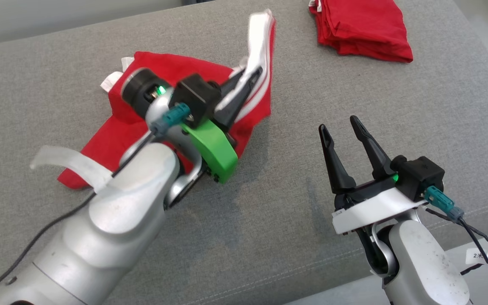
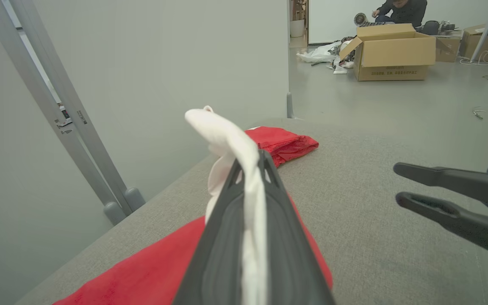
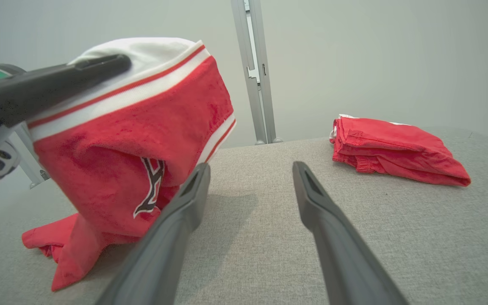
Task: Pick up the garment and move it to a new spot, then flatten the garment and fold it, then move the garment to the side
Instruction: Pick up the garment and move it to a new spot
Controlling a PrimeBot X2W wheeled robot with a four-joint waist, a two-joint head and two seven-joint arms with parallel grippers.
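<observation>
The garment is red with a white, red-striped band and dark lettering; it also shows as red cloth with the white band in the right wrist view. My left gripper is shut on the white band and holds that end lifted off the grey cushion, while the lower part still rests on the surface. In the left wrist view the white band runs pinched between the two dark fingers. My right gripper stands open to the right of the garment, with nothing between its fingers.
A second red garment lies folded at the far right of the grey cushion. Grey metal posts stand behind the far edge. A cardboard box and a person crouching sit on the floor beyond.
</observation>
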